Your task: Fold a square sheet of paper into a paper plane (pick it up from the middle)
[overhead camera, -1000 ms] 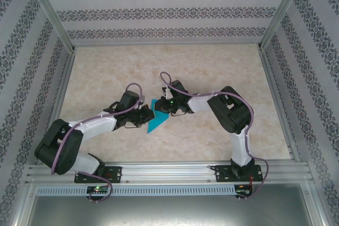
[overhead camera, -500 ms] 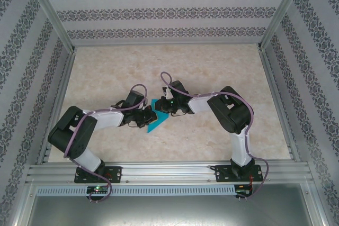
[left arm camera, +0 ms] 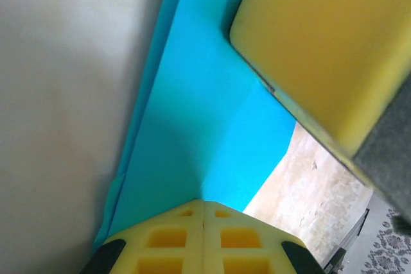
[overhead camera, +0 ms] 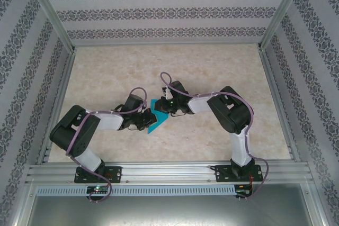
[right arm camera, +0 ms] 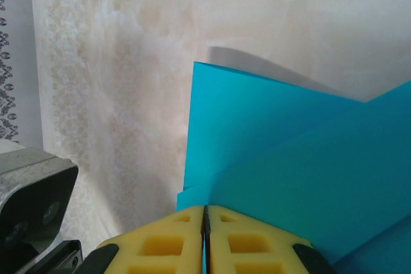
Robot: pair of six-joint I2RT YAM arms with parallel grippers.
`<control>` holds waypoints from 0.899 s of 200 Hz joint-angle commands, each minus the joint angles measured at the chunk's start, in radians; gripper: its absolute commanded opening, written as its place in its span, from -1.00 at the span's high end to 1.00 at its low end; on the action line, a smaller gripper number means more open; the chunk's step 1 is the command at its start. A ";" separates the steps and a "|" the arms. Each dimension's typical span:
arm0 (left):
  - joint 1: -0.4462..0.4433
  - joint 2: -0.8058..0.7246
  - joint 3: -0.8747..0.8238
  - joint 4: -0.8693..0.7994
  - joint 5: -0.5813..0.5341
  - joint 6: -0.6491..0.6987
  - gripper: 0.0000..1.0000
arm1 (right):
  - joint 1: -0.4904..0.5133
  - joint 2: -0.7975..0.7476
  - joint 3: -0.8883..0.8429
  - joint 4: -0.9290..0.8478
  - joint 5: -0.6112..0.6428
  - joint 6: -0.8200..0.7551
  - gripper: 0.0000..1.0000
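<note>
From above, the left arm (overhead camera: 85, 130) reaches in from its base at the near edge of the pale, marbled table (overhead camera: 106, 67), elbow folded back toward the patterned left wall (overhead camera: 21, 78). Its forearm lies low toward the middle. The left gripper (overhead camera: 145, 121) sits at the left edge of the folded paper (overhead camera: 154, 119), a small teal shape near the middle of the table whose pointed end faces the near edge. In the left wrist view, the left gripper (left arm camera: 203, 206) has its two yellow pads pressed flat together with no gap, pressing down on the paper (left arm camera: 199, 126). Layered edges run along the paper's left side, over the table (left arm camera: 64, 94). Another yellow foam pad (left arm camera: 314, 49) rests against the paper at the upper right (it looks like a finger of the other gripper, though its arm is out of the picture). Back in the top view, the right gripper (overhead camera: 161, 110) meets the paper's far right corner, just beside the left one. The right arm (overhead camera: 233, 115) bends back from it to its base. In the right wrist view, the right gripper (right arm camera: 205, 211) is likewise closed, its pads pressing down on the paper near its edge with only a thin seam between them. The paper rises away in two overlapping layers, casting a shadow on the table (right arm camera: 115, 62).
</note>
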 commanded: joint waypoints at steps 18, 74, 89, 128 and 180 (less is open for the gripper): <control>-0.015 -0.056 -0.143 -0.166 0.012 0.003 1.00 | 0.001 0.053 -0.037 -0.114 0.092 -0.013 0.79; -0.019 -0.159 -0.201 -0.240 0.016 0.003 1.00 | -0.001 0.048 -0.043 -0.118 0.103 -0.013 0.79; -0.020 -0.174 -0.208 -0.263 0.021 0.013 1.00 | 0.000 0.049 -0.042 -0.119 0.100 -0.015 0.79; -0.022 -0.169 -0.203 -0.339 0.039 0.067 1.00 | 0.000 0.046 -0.044 -0.114 0.100 -0.014 0.79; -0.027 -0.292 -0.191 -0.493 0.015 0.104 0.97 | -0.001 0.040 -0.052 -0.119 0.102 -0.015 0.78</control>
